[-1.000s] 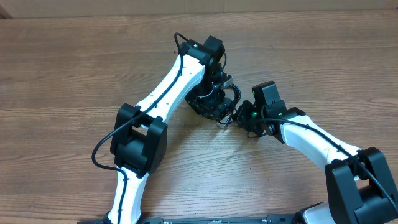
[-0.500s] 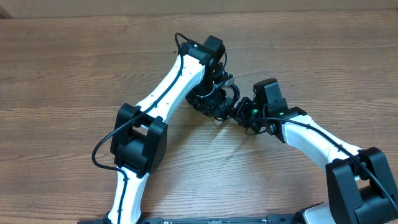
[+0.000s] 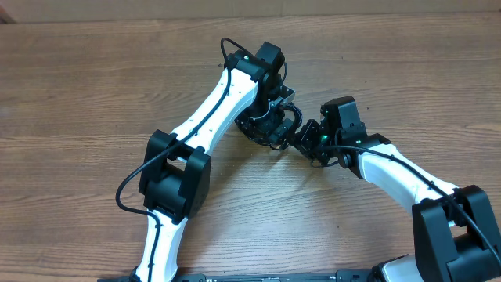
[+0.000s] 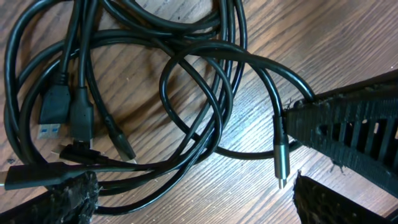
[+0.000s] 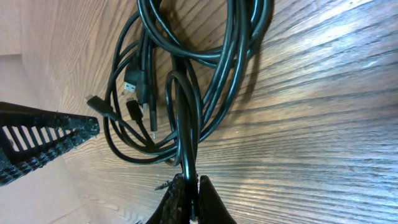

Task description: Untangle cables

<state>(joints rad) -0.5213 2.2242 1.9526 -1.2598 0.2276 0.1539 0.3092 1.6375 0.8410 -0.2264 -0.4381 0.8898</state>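
Note:
The cables (image 3: 275,119) are a knot of thin black cords lying on the wooden table between my two arms. In the left wrist view the cables (image 4: 186,93) form overlapping loops, with a USB plug (image 4: 55,109) at the left and a silver-tipped plug (image 4: 281,163) at the right. My left gripper (image 4: 196,202) hangs open over the bundle, one finger on each side. My right gripper (image 5: 189,196) is shut on one black cord (image 5: 185,124) at the bundle's edge. Its ribbed fingers (image 4: 348,127) show beside the silver-tipped plug.
The wooden table (image 3: 94,86) stretches to the left and far side of the bundle. Both white arms (image 3: 211,110) converge on the middle. A ribbed finger of the left gripper (image 5: 43,140) shows at the left of the right wrist view.
My right gripper has shifted a little toward the far side, still shut on the cord. The left arm has barely moved and its jaws stay open.

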